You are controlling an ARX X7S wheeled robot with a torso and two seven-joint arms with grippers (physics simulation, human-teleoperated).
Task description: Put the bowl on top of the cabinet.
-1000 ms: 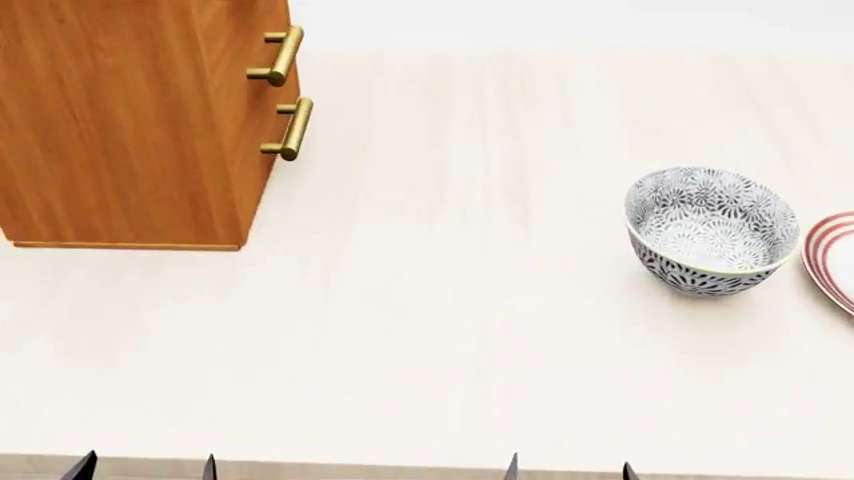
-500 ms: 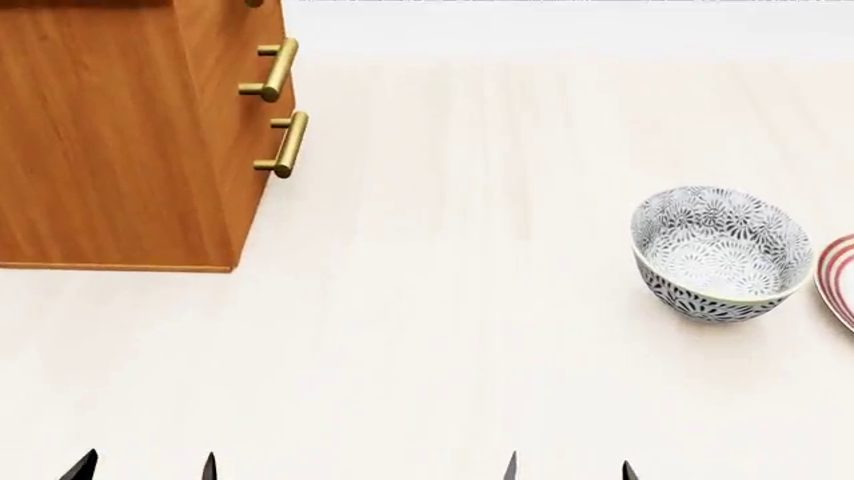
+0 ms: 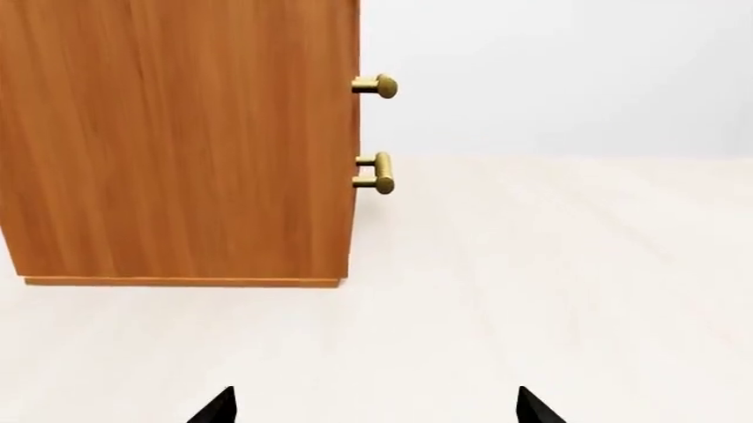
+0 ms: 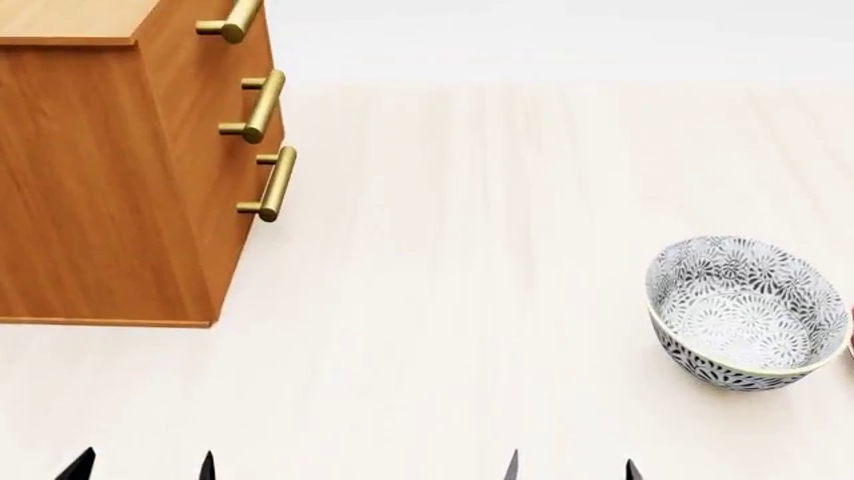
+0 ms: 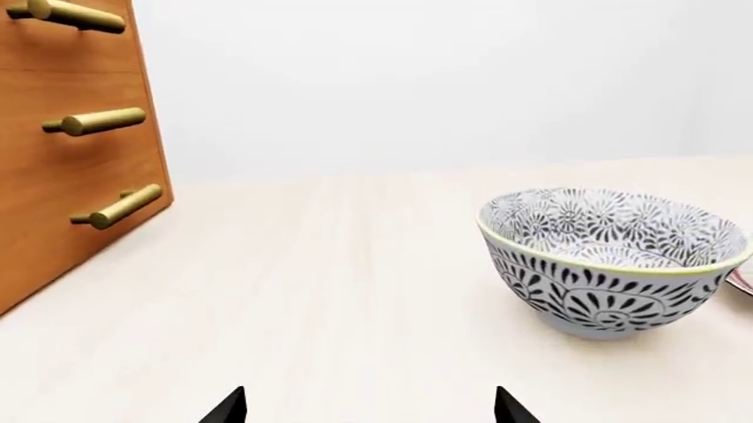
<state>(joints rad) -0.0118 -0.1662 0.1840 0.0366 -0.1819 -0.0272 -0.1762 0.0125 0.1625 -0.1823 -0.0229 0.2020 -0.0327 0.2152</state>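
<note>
Bowl (image 4: 745,312): upright on the pale table (image 4: 454,250), empty, ahead of and outboard of the right gripper (image 4: 570,468); nothing touches it. Right gripper's jaws apart, only the dark tips visible. Cabinet (image 4: 107,180): ahead of the left gripper (image 4: 140,466), whose jaws also stand apart. Head view alone shows the cabinet's top; left wrist view shows no bowl. Three brass handles (image 5: 100,120) appear in the right wrist view.

A pale wooden tabletop (image 4: 441,250) meets a plain white backdrop (image 5: 412,79).
</note>
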